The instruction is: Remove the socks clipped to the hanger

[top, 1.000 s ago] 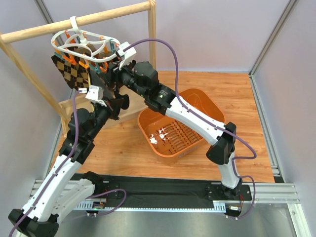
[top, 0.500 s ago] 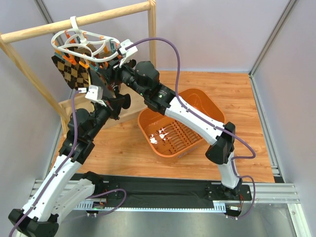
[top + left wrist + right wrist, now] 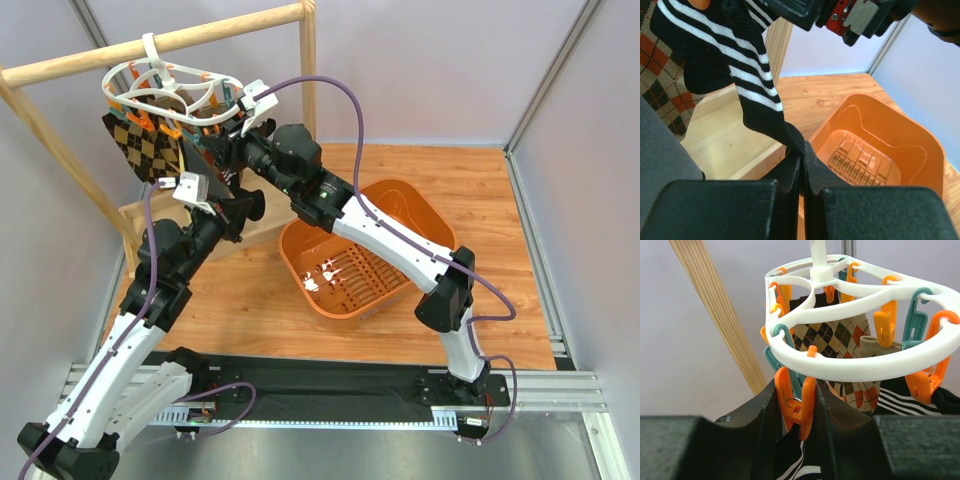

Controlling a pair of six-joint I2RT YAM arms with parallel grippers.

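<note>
Right gripper [image 3: 796, 412] has an orange clip [image 3: 790, 390] between its two fingers, one against each side, pinching it. That clip dangles from the near rim of the white hanger [image 3: 855, 367], which hooks over the wooden rail [image 3: 160, 42] at the far left of the scene. My left gripper [image 3: 801, 155] sits lower down with its fingers pressed together on the toe end of the striped sock [image 3: 735, 65], whose upper part runs up towards the clips. An argyle sock [image 3: 840, 340] hangs inside the ring, just behind the clip I am working on.

As I judge it, the step in hand is freeing this striped sock, and it needs both grippers to work together. The right one should squeeze the handle end of the clip, not the biting end, firmly enough for its mouth to let go. I cannot tell from my own view whether it has opened. Only then should the left draw the sock down, gently and in line with the clip, so the ring does not tilt or swing on its hook. The orange basket [image 3: 920, 145], to the right and nearer, looks like the place to drop it.
</note>
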